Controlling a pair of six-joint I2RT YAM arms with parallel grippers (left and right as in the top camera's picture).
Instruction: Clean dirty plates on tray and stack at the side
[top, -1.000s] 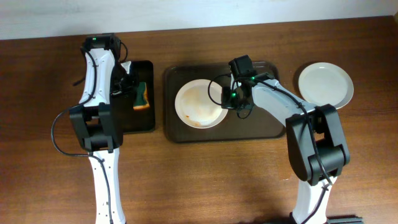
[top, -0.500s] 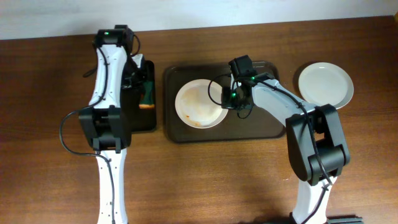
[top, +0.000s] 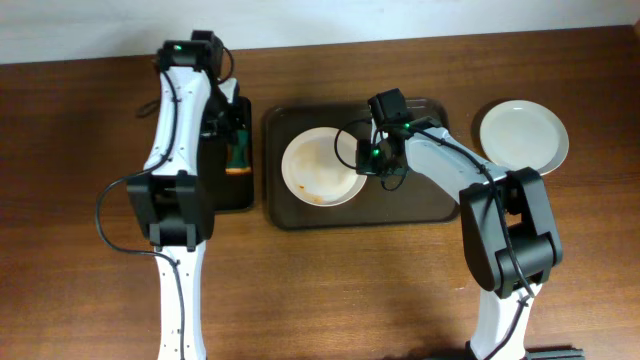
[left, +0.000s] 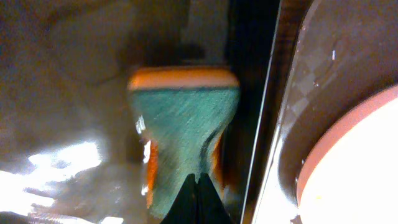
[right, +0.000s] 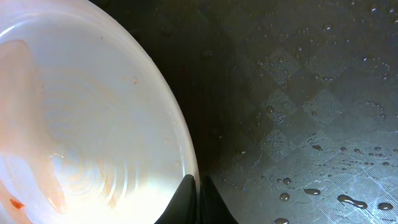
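Brown wood-grain table carries a dark tray, its chequered floor beaded with water. On the tray's left half sits the round white dirty plate, smeared orange, and the right gripper pinches its rim. At a black bin, glare blurring its floor, the left gripper squeezes a green-and-orange sponge into a waist. A clean plate lies right of the tray.

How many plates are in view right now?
2. One dirty plate sits on the tray in the middle. One clean plate lies on the table to the tray's right. More could be hidden beneath either.
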